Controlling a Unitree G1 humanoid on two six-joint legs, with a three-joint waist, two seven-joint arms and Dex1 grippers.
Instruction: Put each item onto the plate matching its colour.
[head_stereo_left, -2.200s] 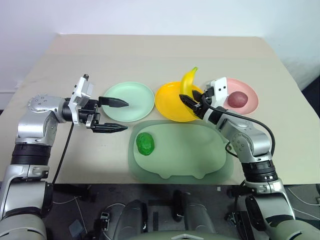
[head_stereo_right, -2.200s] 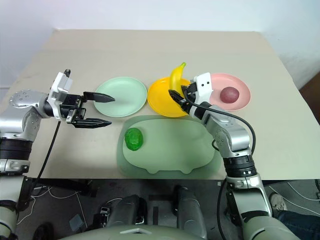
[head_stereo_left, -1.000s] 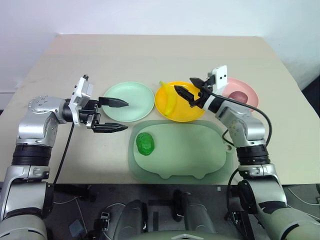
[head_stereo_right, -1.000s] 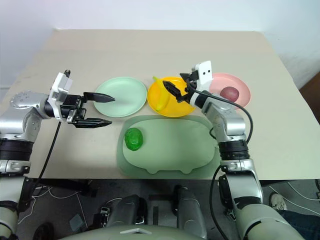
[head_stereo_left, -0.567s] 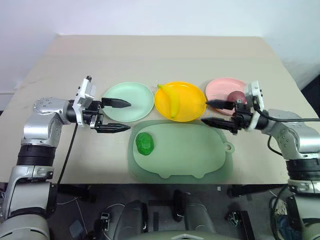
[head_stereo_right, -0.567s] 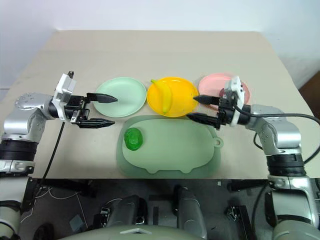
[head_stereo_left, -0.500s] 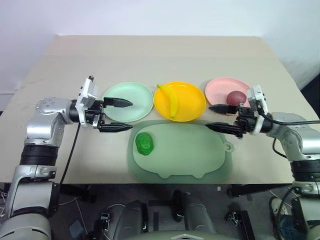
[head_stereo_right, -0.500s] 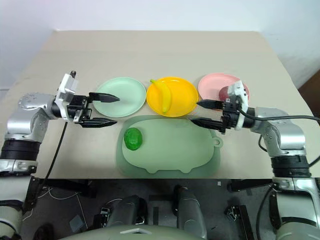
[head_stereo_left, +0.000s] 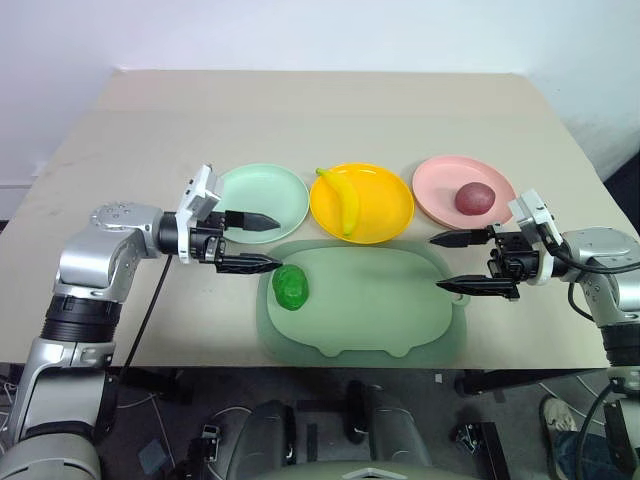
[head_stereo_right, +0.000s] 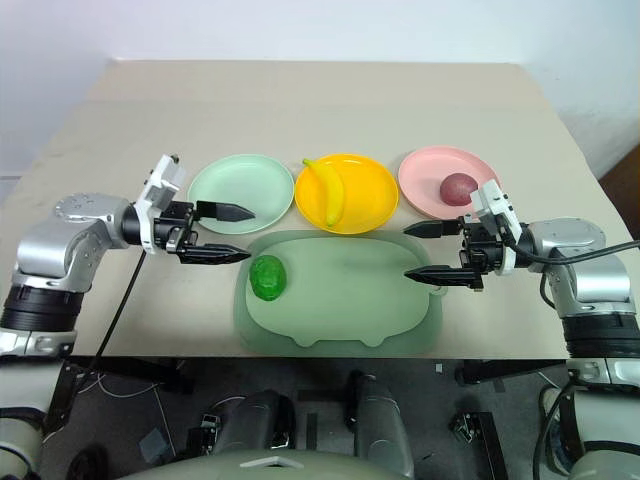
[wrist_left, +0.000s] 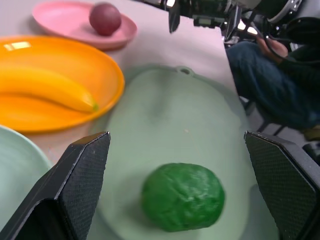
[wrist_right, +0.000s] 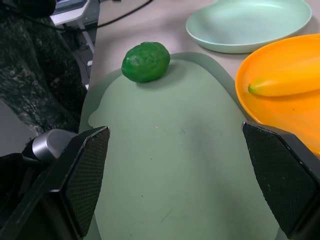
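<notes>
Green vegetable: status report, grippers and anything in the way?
Both grippers open, empty: left gripper, right gripper. Green vegetable still on pig-shaped board, mint green plate bare. Path clear.

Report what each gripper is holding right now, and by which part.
Nothing is held. The left gripper and the right gripper are both open and empty; the green vegetable lies untouched on the pig-shaped board.

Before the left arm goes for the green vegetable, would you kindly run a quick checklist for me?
1. Left hand open and empty: ok.
2. Green vegetable unobstructed on the pig-shaped board: ok.
3. Green plate free to receive it: ok.
4. Banana on yellow plate: ok.
5. Red fruit on pink plate: ok.
6. Right hand open, away from the vegetable: ok.
</notes>
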